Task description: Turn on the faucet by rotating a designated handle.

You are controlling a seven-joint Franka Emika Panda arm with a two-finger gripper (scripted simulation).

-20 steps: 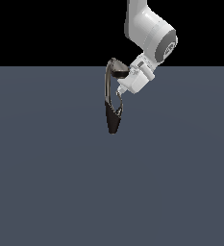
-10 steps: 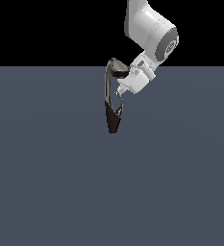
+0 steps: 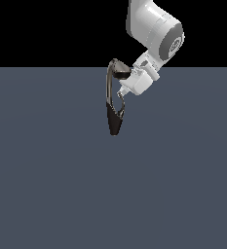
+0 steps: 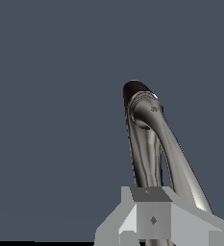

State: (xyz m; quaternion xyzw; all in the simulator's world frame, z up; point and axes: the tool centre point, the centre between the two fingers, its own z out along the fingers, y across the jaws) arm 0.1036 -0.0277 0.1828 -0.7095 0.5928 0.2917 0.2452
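A flat, matte slate-grey floor [image 3: 51, 185] fills the foreground, plain and without texture. On it, near the middle and toward the back, stands 1 small faucet [image 3: 113, 99]: a dark, glossy cone-shaped base that tapers to a point, a thin grey-brown metal neck arching up from it, and a rounded head at the top, seen against the black backdrop. A slim, curved silvery handle [image 3: 120, 104] rises from the base, just on the exterior view's right of the neck, far shorter and thinner than the neck.

Behind and above, a smooth white robot arm [image 3: 154, 26] with a grey joint cap reaches down from the exterior view's upper right. Its boxy white gripper [image 3: 122, 93] sits at the top of the handle, close under the rounded head. Whether the fingers are apart or closed on the lever cannot be told. The wrist view shows 2 polished metal tubes running away from the pale grey, blocky finger [image 4: 154, 218] toward the dark base.
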